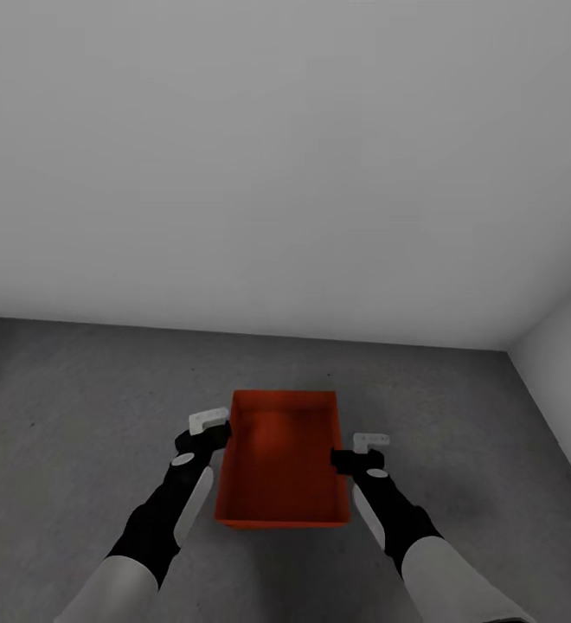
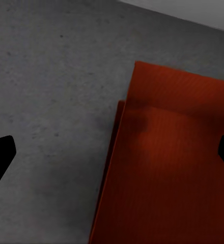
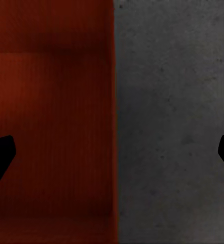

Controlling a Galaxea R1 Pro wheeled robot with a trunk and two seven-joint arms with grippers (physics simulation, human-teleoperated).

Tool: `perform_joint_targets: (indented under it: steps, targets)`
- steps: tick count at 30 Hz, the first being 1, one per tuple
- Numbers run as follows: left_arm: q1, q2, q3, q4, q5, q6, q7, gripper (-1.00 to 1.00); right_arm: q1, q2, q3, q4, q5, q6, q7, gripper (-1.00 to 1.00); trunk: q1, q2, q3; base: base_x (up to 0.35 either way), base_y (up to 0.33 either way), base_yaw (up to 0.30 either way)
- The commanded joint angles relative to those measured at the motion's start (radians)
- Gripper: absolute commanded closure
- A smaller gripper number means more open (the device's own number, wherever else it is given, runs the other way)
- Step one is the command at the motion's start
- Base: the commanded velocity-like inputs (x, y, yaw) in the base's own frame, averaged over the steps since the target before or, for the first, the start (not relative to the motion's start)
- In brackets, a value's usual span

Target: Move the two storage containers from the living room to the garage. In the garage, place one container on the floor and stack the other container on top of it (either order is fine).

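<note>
One orange-red storage container (image 1: 283, 467) sits open-top on the garage's dark grey floor (image 1: 86, 389), straight ahead of me. Whether the other storage container lies under it or elsewhere, I cannot tell. My left gripper (image 1: 219, 431) hangs over the container's left wall, open. In the left wrist view the container (image 2: 173, 162) has that wall between the wide-spread fingertips (image 2: 1, 152) of the left gripper (image 2: 112, 157). My right gripper (image 1: 355, 452) is open over the right wall. In the right wrist view the right gripper (image 3: 112, 157) straddles the container's right wall. The living room is out of view.
A plain white wall (image 1: 277, 156) rises close behind the container. A second white wall (image 1: 562, 363) meets it at the right, forming a corner. Bare concrete spreads to the left and right of the container.
</note>
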Motion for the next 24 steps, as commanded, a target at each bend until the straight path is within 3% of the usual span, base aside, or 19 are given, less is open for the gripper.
perform_joint_targets:
  steps: [1,8,24]
  targets:
    - [0.0,0.001,-0.001,-0.002,0.013,0.004,0.007,-1.0,0.0,-0.008,-0.003,-0.018,-0.003,0.023,-0.008,-1.0,-0.004,0.007,0.002,0.0,0.0,0.0]
    - [0.0,-0.002,0.001,-0.002,0.008,0.004,0.01,-1.0,0.0,-0.025,-0.037,-0.051,-0.002,0.099,-0.006,-1.0,-0.031,0.056,0.024,0.0,0.0,0.0]
    - [0.0,0.004,0.0,0.012,0.02,0.031,-0.004,-1.0,0.0,-0.034,-0.037,-0.042,-0.005,0.118,0.004,-1.0,-0.092,0.168,0.074,0.0,0.0,0.0]
